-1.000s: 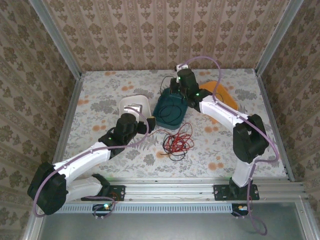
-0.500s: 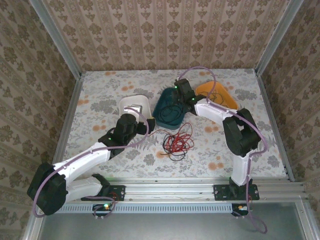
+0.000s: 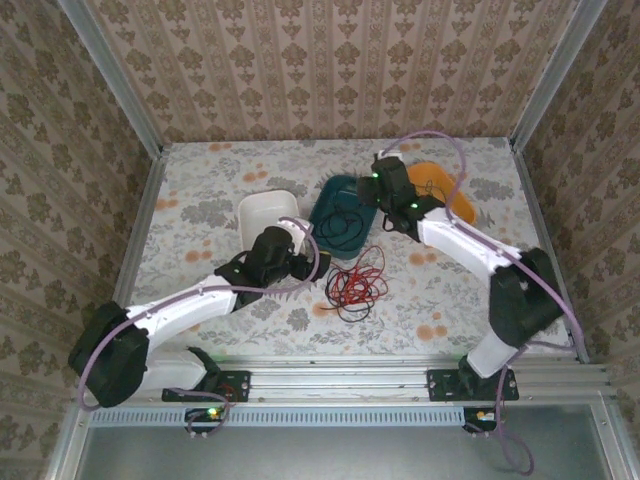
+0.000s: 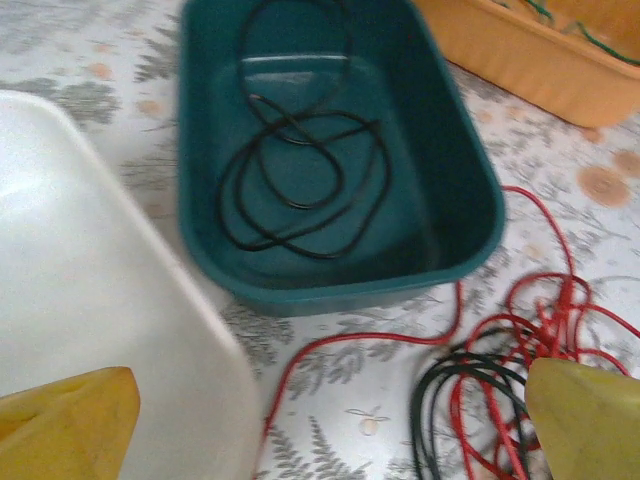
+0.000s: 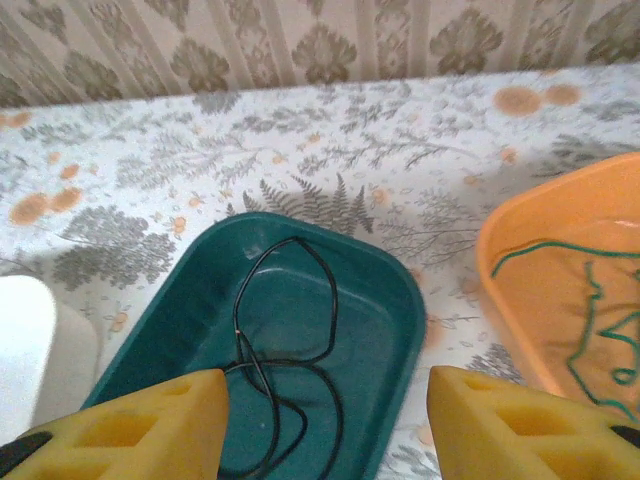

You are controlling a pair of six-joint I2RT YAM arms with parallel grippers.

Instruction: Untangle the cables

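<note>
A tangle of red and black cables [image 3: 355, 283] lies on the table in front of the teal tray [image 3: 322, 210]; it shows in the left wrist view as red and black loops [image 4: 520, 370]. A black cable [image 5: 285, 360] lies coiled inside the teal tray [image 5: 400, 300], the same black cable [image 4: 300, 190] in the left wrist view. A green cable [image 5: 600, 320] lies in the orange tray [image 5: 520, 260]. My left gripper [image 3: 300, 262] is open, low over the table left of the tangle. My right gripper [image 3: 385, 190] is open above the teal tray's far right side, holding nothing.
A white tray [image 3: 268, 212] stands left of the teal one, with its rim [image 4: 120, 300] close under my left gripper. The orange tray [image 3: 450, 195] sits at the back right. Patterned walls enclose the table on three sides.
The right gripper has come down a little above the teal tray and moved right, leaving the black cable in it. The left gripper has moved right toward the tangle.
</note>
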